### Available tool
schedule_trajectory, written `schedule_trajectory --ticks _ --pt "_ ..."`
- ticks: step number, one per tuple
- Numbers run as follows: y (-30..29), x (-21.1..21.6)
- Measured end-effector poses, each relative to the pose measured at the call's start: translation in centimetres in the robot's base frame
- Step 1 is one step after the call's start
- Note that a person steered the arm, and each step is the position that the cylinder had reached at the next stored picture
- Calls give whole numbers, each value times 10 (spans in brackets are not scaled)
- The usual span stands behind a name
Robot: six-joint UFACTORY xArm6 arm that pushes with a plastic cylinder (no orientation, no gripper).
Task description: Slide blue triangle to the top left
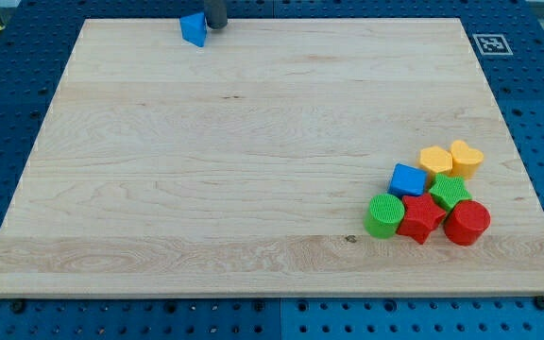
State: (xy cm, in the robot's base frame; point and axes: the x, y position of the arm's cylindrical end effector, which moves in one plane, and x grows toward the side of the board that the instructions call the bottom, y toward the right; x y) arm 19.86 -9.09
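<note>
The blue triangle [194, 28] lies near the board's top edge, left of centre. My tip [215, 25] is at the top edge, just to the right of the blue triangle, touching or nearly touching it. The rod runs out of the view's top.
A cluster of blocks sits at the lower right of the wooden board [253, 170]: a blue cube [407, 179], a yellow block [435, 160], a yellow heart [467, 157], two green blocks [383, 215] [450, 192], a red star [420, 219], a red cylinder [467, 223]. A marker tag [491, 43] is at top right.
</note>
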Motion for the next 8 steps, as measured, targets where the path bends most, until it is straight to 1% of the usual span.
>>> schedule_trajectory --ticks 1,2,8 --pt "-1 8" --pt "-2 26" --pt "-95 26"
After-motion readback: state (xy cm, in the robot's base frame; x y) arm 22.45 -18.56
